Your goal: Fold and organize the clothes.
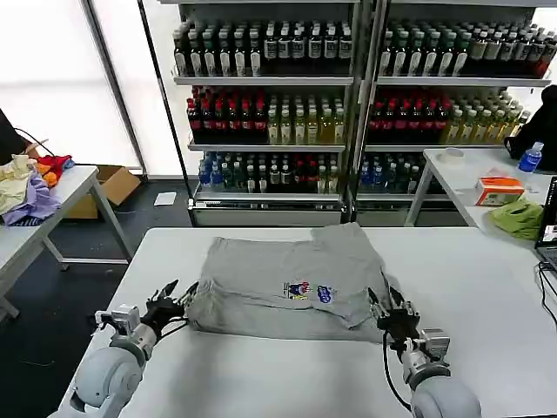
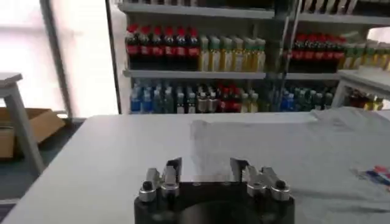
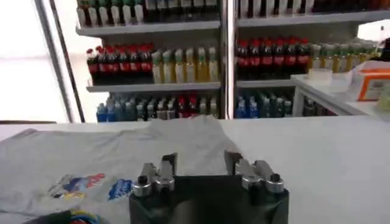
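The grey polo shirt [image 1: 287, 283] lies partly folded mid-frame on the white surface [image 1: 487, 287]. It is likely light, limp and prone to bunching (best pinched at its lower corners). The left gripper [image 1: 170, 299] and right gripper [image 1: 389, 306] are moving there, both spread open.

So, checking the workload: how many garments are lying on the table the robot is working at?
1: a grey polo shirt, partly folded, lies on the white table between the two end effectors. Anything tucked beneath it would be hidden.
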Robot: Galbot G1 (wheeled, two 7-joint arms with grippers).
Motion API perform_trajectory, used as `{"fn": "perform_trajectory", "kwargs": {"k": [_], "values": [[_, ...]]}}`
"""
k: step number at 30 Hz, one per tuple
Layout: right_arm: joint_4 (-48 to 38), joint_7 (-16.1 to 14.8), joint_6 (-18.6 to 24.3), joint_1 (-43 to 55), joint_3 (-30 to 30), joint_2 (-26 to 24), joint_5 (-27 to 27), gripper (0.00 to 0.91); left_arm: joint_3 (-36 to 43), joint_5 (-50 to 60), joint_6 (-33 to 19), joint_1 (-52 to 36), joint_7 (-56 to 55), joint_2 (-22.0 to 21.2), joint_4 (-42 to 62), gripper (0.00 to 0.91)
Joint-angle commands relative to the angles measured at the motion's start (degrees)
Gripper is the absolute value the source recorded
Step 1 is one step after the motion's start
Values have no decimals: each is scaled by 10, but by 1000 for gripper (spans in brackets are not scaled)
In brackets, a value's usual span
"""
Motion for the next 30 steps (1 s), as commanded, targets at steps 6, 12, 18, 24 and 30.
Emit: {"fn": "perform_trajectory", "kwargs": {"k": [6,12,18,24,30], "values": [[36,25,-24,-94,24,10,-33,907,-4,43,-15,94,11,-14,-21,907],[-1,42,-26,-77,-12,41,-37,0,24,42,-26,49,19,-24,29,816],[-31,53,-23,-41,-48,57,-33,0,34,40,-29,14,21,-19,48,40],[-39,54,-21,-37,-55,64,-34,0,35,38,-31,27,33,-9,47,10],[-42,53,-18,-37,-52,61,-29,0,37,29,-31,46,44,-2,46,10]]}}
